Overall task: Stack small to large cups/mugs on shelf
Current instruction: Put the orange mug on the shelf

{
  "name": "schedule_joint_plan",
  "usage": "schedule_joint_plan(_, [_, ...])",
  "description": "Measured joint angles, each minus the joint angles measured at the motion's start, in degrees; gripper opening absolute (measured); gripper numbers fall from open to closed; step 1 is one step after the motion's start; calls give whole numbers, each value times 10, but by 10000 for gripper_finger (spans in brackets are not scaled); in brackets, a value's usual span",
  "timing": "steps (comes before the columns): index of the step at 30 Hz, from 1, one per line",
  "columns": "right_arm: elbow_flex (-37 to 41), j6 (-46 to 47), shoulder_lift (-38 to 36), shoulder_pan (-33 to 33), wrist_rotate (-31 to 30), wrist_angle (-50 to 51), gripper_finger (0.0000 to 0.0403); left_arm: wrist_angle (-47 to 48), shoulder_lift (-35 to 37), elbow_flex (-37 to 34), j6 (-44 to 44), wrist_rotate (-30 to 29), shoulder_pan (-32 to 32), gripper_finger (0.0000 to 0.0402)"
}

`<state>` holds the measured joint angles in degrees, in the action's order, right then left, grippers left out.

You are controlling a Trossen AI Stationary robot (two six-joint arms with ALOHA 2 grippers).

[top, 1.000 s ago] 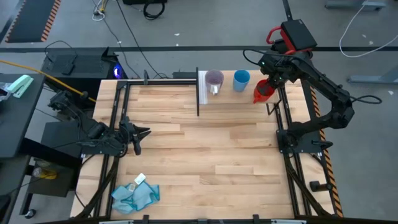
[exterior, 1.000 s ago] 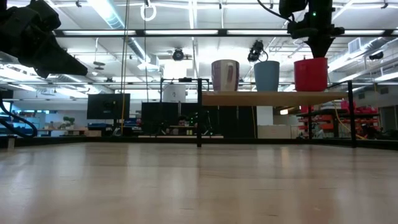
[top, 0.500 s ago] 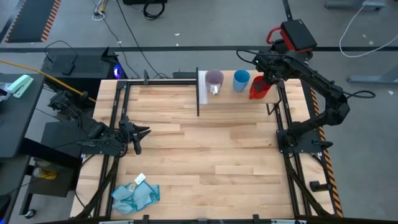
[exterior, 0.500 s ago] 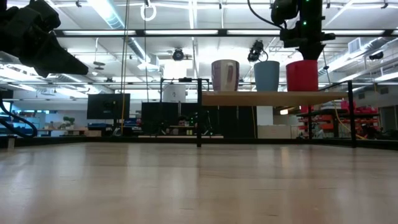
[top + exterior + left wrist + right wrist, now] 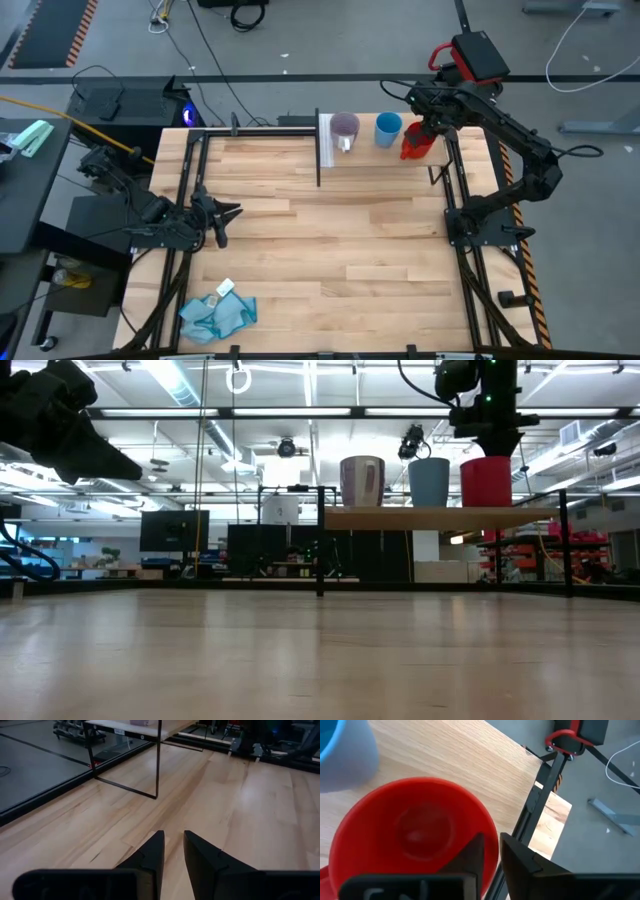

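Three cups stand in a row on the raised light-wood shelf (image 5: 440,517) at the table's far edge: the purple cup (image 5: 345,127) at the left, the blue cup (image 5: 388,128) in the middle, the red mug (image 5: 415,143) at the right. In the low view they are the purple cup (image 5: 362,481), the blue cup (image 5: 429,482) and the red mug (image 5: 486,482). My right gripper (image 5: 428,128) is above the red mug and part open. My left gripper (image 5: 225,212) is part open and empty, low near the table's left edge. My right gripper is opening at the red mug's rim (image 5: 489,827), on the side away from the blue cup, one finger (image 5: 472,851) inside the mug and one (image 5: 520,860) outside. The fingers come from above, pointing down. The mug is upright, its base at the shelf's top.
The shelf stands on black posts (image 5: 320,540) with open room under it. A blue cloth (image 5: 216,312) lies near the table's front left corner. Black frame rails (image 5: 455,190) run along the table's left and right edges. The middle of the wooden tabletop (image 5: 330,240) is bare.
My right gripper has moved the red mug a short way along the shelf toward the blue cup, keeping it upright, then stopped. The gap between the red mug and the blue cup has narrowed.
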<state>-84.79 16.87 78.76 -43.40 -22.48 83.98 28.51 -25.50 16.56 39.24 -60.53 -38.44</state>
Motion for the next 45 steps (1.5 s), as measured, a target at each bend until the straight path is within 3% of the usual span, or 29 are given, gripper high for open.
schedule_joint_plan(9, [-42,16,-3,1,-2,4,84,-22,-4,0,-8,-42,0,80])
schedule_joint_plan(12, [-72,36,-4,3,-3,36,84,-89,-27,0,-58,-42,5,82])
schedule_joint_plan(15, [-100,60,-9,14,-4,61,84,-204,-65,0,-162,-22,24,81])
schedule_joint_plan(19, [-123,102,-36,55,2,60,84,-365,-113,0,-309,64,78,74])
schedule_joint_plan(23, [-129,182,-73,117,3,60,79,-487,-156,0,-382,197,167,67])
schedule_joint_plan(30, [-60,343,-140,291,-36,60,61,-629,-240,0,-367,480,367,65])
schedule_joint_plan(35, [45,440,-149,402,-68,60,43,-638,-336,69,-347,629,456,70])
schedule_joint_plan(39, [116,470,-137,474,-117,19,24,-611,-428,144,-370,703,473,73])
schedule_joint_plan(45, [143,430,-89,497,-215,-48,5,-574,-525,231,-386,707,492,68])
